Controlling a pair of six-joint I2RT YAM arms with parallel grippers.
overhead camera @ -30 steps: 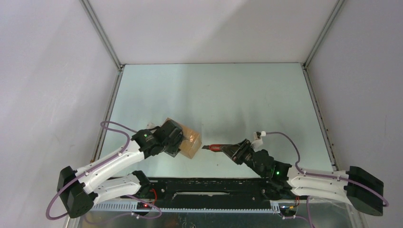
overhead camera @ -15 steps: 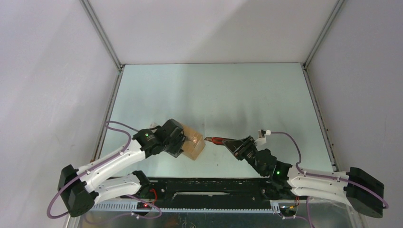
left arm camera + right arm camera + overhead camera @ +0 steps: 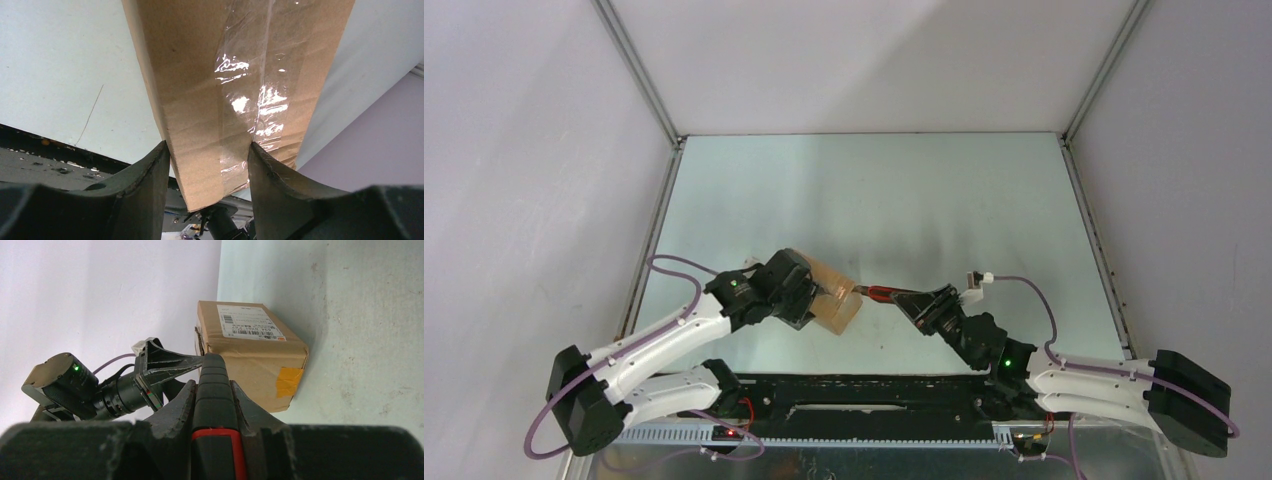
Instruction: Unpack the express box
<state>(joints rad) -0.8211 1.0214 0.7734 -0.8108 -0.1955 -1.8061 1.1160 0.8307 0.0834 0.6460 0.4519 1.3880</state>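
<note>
The express box, brown cardboard sealed with clear tape, sits left of the table's centre. My left gripper is shut on it, and in the left wrist view both fingers press the taped end of the box on either side of the gripper's middle. My right gripper is shut on a red-and-black utility knife that points left, its tip at the box's right edge. From the right wrist, the knife sits between the fingers and the box shows a white label and orange tape.
The pale table is enclosed by white walls with metal corner rails. A black mounting bar runs along the near edge between the arm bases. Purple cables loop off both wrists.
My right arm has carried the knife slightly up, with its tip at the box's right edge. My left gripper has shifted the box a little to the right.
</note>
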